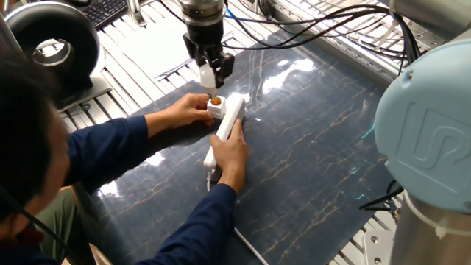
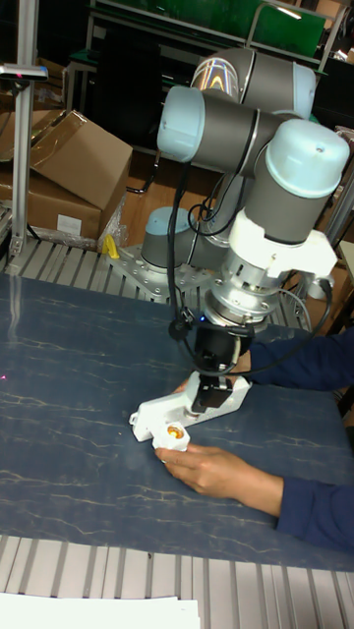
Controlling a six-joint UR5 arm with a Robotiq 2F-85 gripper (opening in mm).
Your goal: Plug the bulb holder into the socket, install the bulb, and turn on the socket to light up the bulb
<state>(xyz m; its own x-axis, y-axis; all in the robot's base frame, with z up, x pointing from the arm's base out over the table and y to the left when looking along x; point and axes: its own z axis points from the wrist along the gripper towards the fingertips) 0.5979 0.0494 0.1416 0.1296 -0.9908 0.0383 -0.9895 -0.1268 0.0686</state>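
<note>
Near edge of the fixed view: a person in dark blue sleeves leans over the dark marbled table [image 1: 316, 169]. One hand [image 1: 229, 151] presses on the socket [image 1: 227, 125], which lies diagonally on the table, its cable [image 1: 246, 246] trailing off toward the near edge. The other hand [image 1: 188, 112] steadies the holder [image 1: 215, 107], which sits against the socket's side near its far end, orange opening facing up. Prongs not visible; cannot confirm from pixels that it is fully seated, but judged plugged in or very nearly.

Just above the holder: the gripper [image 1: 210, 77], pointing down, fingers closed narrow around a small white object, most likely the bulb [image 1: 208, 76]. The tall view shows the gripper [image 2: 208, 395] right over the holder [image 2: 173, 433] and socket [image 2: 187, 413], but the bulb is hard to make out there. The bulb tip looks just short of the orange opening; contact cannot be told.

Progress, as a judgement: step one about done with human help; bulb install is the step in hand. Left: lower the bulb into the opening, screw it in, release, press the switch. No light showing, so the socket is taken to be off.

Far side: cables and aluminium frame, a ring lamp [image 1: 55, 44] at far left.
</note>
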